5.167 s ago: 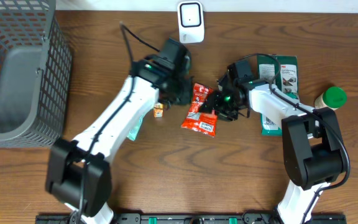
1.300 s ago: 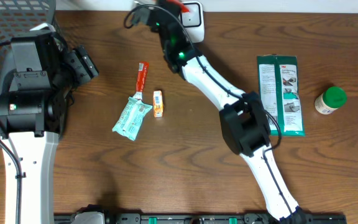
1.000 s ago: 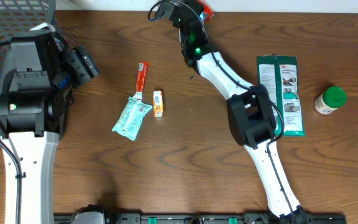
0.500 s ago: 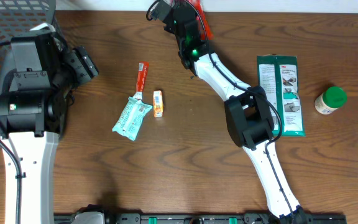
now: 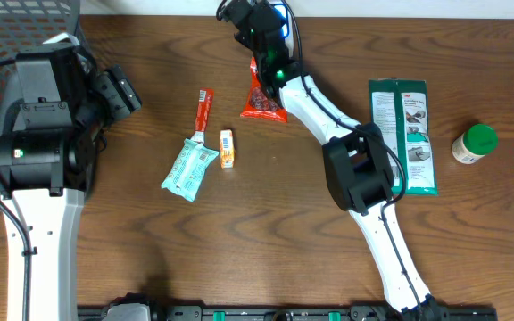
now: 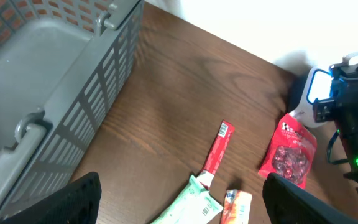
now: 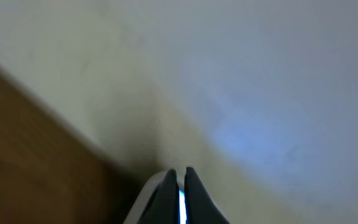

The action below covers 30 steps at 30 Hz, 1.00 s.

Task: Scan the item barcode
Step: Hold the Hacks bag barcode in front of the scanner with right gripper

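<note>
Evidently loose, the red packet [image 5: 264, 94] lies near the closed right gripper [image 7: 179, 178].

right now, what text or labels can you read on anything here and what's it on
None reads for sure.
red snack bag: white lettering, blurred.
green package: red logo and print, too small.
red stick pack, orange packet, pale green pouch: print too small.

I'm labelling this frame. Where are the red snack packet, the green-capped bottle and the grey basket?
red snack packet [image 5: 261, 100], overhead view, packet's lower middle.
green-capped bottle [image 5: 480, 139], overhead view, its green cap.
grey basket [image 6: 98, 93], left wrist view, slatted side wall.
</note>
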{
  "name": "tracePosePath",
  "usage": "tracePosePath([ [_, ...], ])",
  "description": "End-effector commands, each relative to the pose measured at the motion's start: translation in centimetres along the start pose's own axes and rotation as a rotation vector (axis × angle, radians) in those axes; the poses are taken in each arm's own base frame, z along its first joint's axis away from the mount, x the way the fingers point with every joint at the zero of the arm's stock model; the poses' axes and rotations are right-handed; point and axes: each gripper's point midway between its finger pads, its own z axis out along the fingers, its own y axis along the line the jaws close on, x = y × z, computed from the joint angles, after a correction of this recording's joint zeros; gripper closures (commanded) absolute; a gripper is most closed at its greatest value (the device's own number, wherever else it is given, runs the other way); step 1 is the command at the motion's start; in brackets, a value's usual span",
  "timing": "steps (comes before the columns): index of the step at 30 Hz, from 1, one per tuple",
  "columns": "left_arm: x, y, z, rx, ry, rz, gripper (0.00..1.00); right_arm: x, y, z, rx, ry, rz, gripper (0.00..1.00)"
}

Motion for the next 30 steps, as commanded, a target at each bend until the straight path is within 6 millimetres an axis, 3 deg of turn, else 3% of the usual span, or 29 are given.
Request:
tracePosePath([
  [1, -0.4, 0.1, -0.2, -0.005, -0.012, 0.002, 0.16, -3.9, -3.6, -2.3, 0.003, 0.001, 0.219, 0.99],
  [5, -0.4, 0.1, -0.2, -0.005, -0.012, 0.002, 0.17, -3.0, -3.3, -5.1, -0.101, 0.171, 0.374, 0.89],
  [6, -0.4, 0.1, -0.2, -0.005, -0.012, 0.002, 0.16, -1.6, -2.9, -6.7, -0.125, 0.286, 0.468, 0.78],
  [8, -0.4, 0.1, -0.2, -0.005, -0.012, 0.002, 0.16, 0.2, -2.1, -8.0, -0.134, 0.397, 0.547, 0.69],
  [12, -0.4, 0.1, -0.2, -0.005, -0.012, 0.002, 0.16, 4.5, 0.0, -9.5, -0.091, 0.597, 0.775, 0.62],
  [15, -0.4, 0.1, -0.2, -0.005, -0.012, 0.002, 0.17, 6.8, 1.9, -9.7, -0.066, 0.684, 0.898, 0.50],
  [18, -0.4, 0.1, -0.2, -0.005, -0.012, 0.002, 0.17, 8.1, 4.6, -9.6, -0.105, 0.729, 0.897, 0.32],
  [23, -0.4, 0.1, -0.2, -0.005, -0.012, 0.002, 0.17, 9.8, 7.3, -9.6, -0.109, 0.770, 0.855, 0.26],
  [30, -0.4, 0.1, -0.2, -0.005, -0.012, 0.002, 0.17, 11.9, 7.8, -11.7, -0.008, 0.892, 0.915, 0.12],
])
